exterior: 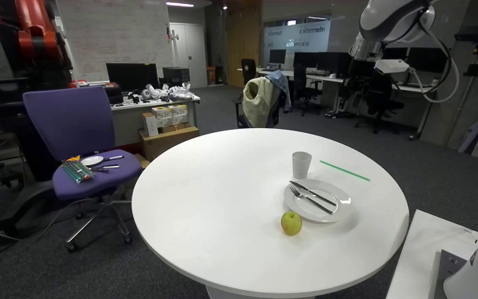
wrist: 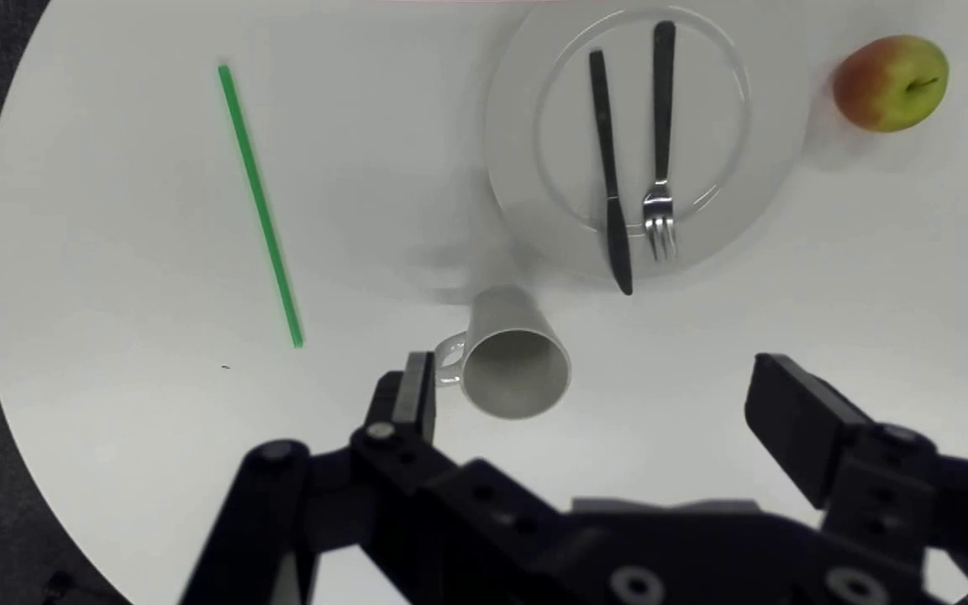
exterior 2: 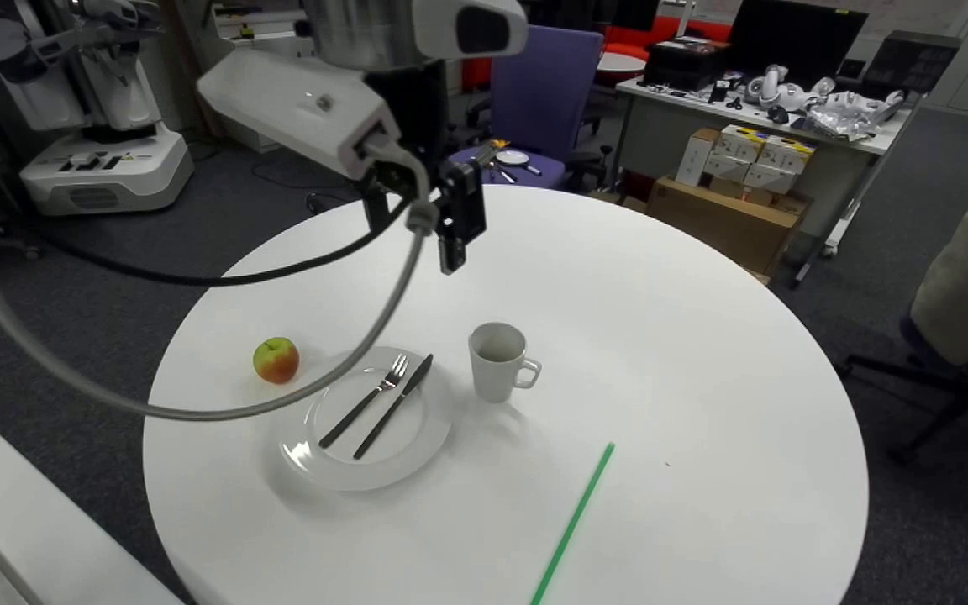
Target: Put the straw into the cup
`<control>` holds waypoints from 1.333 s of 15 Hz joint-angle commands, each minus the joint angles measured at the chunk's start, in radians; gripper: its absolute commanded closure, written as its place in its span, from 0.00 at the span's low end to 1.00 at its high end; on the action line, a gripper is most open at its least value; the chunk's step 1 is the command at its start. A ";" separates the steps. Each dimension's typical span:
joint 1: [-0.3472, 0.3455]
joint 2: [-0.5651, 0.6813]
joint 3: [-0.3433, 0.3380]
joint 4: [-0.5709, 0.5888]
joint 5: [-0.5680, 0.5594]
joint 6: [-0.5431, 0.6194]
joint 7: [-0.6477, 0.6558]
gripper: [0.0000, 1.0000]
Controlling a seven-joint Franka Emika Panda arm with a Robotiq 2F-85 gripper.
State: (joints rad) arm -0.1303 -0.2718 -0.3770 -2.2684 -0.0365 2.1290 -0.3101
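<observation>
The green straw [exterior: 345,170] lies flat on the white round table in both exterior views [exterior 2: 573,524]. It also shows whole in the wrist view [wrist: 260,206], left of the cup. The white cup [exterior: 301,167] stands upright between the straw and a plate. Its handle shows in an exterior view [exterior 2: 494,374], facing the straw's side. In the wrist view the cup's [wrist: 516,378] open mouth shows and nothing is seen inside. My gripper [wrist: 593,370] is open and empty, held above the table. It also shows in both exterior views [exterior: 351,93] [exterior 2: 417,231], apart from straw and cup.
A white plate [exterior 2: 429,433] holds a knife [wrist: 606,143] and a fork [wrist: 662,118], close beside the cup. An apple [exterior: 291,223] sits on the plate's far side from the straw. The round table's [exterior: 206,187] edge passes near the straw. A purple chair [exterior: 73,120] stands beyond the table.
</observation>
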 commanded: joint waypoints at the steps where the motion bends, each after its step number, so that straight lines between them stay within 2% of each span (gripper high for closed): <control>1: -0.036 0.197 -0.026 0.160 0.103 -0.005 -0.096 0.00; 7: -0.153 0.480 0.001 0.376 0.175 -0.050 -0.146 0.00; 12: -0.260 0.669 0.039 0.526 0.148 -0.074 -0.110 0.00; 17: -0.338 0.774 0.071 0.617 0.147 -0.126 -0.082 0.00; 18: -0.332 0.750 0.078 0.560 0.127 -0.065 -0.093 0.00; 20: -0.346 0.773 0.084 0.584 0.128 -0.086 -0.089 0.00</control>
State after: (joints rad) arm -0.4483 0.5034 -0.3256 -1.6891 0.1095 2.0446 -0.4102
